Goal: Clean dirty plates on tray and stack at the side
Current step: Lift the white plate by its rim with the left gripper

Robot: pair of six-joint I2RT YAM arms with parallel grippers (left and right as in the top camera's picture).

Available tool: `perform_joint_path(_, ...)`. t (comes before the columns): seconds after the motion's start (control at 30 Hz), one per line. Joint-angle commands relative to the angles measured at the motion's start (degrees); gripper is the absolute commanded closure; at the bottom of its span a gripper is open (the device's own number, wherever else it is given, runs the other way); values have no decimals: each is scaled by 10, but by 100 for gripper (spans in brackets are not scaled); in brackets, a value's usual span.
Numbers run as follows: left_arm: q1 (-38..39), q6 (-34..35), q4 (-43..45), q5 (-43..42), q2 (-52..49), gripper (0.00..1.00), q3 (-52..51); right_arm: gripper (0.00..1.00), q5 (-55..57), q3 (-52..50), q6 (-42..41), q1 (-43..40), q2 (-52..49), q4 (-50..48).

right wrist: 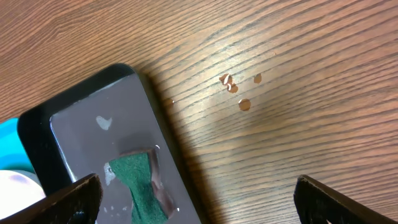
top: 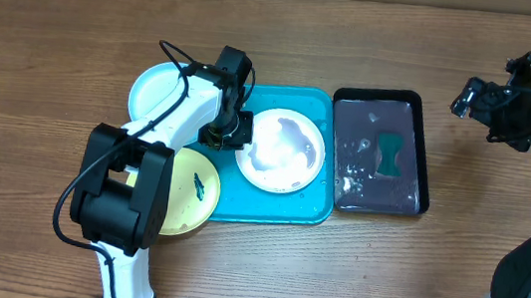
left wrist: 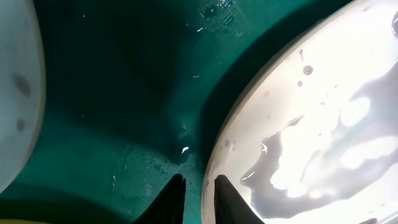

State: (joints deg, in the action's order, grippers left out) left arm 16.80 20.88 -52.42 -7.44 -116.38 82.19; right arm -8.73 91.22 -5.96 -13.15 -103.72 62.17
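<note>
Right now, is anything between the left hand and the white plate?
Nothing visible. The left hand straddles the left rim of the white plate on the teal tray, fingers nearly closed on it.

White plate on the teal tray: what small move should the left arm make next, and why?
Probably close the left gripper on the rim of the white plate. The jaws of the left gripper seem to be around its rim, not yet closed on it; it looks wet and wiped; the sponge lies in the black tray.
</note>
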Motion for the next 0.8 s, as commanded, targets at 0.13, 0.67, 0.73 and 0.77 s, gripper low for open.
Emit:
perform_joint_path(0.13, 2, 6, 2, 5, -6, 93, 7, 0, -1, 3, 0, -2, 1, -3)
perform_joint_path(0.67, 3, 6, 15, 6, -6, 96, -12, 0, -1, 3, 0, -2, 1, -3)
perform_joint_path(0.73, 3, 6, 17, 6, -6, 96, -12, 0, -1, 3, 0, -2, 1, -3)
perform_joint_path(0.77, 3, 6, 18, 6, -6, 96, -12, 0, -1, 3, 0, -2, 1, -3)
